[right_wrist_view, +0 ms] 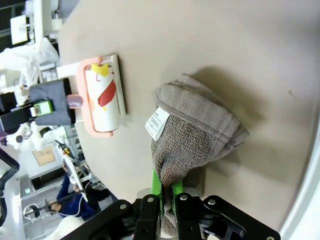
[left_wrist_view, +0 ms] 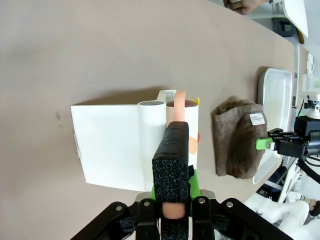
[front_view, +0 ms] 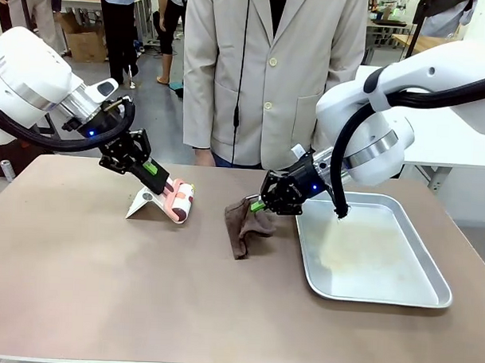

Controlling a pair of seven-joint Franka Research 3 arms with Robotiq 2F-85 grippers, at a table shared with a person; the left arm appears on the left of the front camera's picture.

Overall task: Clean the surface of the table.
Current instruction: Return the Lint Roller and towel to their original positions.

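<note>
While each gripper clamps its tool, lint roller (front_view: 180, 202) and cloth (front_view: 246, 226) touch the table (front_view: 143, 282).

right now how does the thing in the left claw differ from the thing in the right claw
The left claw is shut on the handle of a lint roller, a stiff cylinder with a pink frame and printed paper; the right claw is shut on a brown cloth, soft and crumpled. The lint roller sits against a white sheet, while the brown cloth drapes straight onto the table, beside the metal tray. Both touch the table.
</note>
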